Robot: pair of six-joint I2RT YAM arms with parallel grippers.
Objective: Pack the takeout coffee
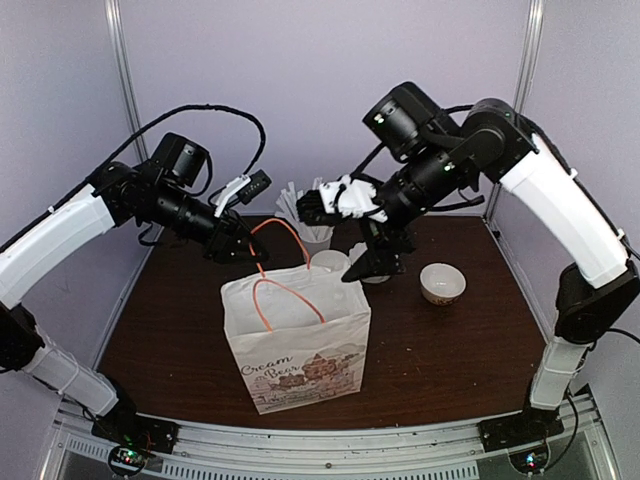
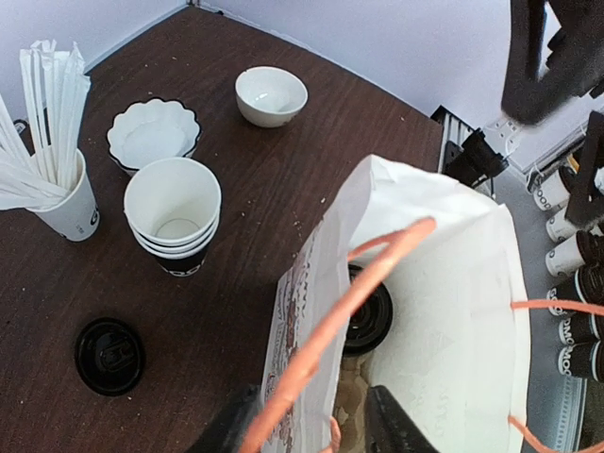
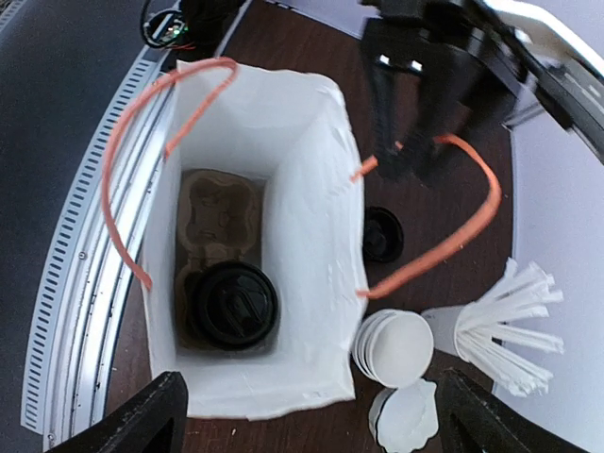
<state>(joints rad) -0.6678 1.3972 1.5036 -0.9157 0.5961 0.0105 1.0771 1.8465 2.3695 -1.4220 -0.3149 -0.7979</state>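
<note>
The takeout coffee (image 3: 234, 304) stands inside the white paper bag (image 1: 295, 340), in a brown cardboard carrier. Only its black lid shows; its side is hidden. The lid also shows in the left wrist view (image 2: 370, 316). My left gripper (image 1: 240, 248) is at the bag's far rim. Its fingers (image 2: 226, 429) are apart, with the raised orange handle (image 2: 377, 255) between them. My right gripper (image 3: 321, 425) hovers above the bag's far right side, wide open and empty. It also shows in the top view (image 1: 375, 268).
Behind the bag stand stacked white paper cups (image 2: 173, 212), a cup of wrapped straws (image 2: 57, 179), a scalloped white paper dish (image 2: 153, 135) and a cream bowl (image 1: 441, 283). A loose black lid (image 2: 109, 355) lies on the dark table (image 1: 450, 350).
</note>
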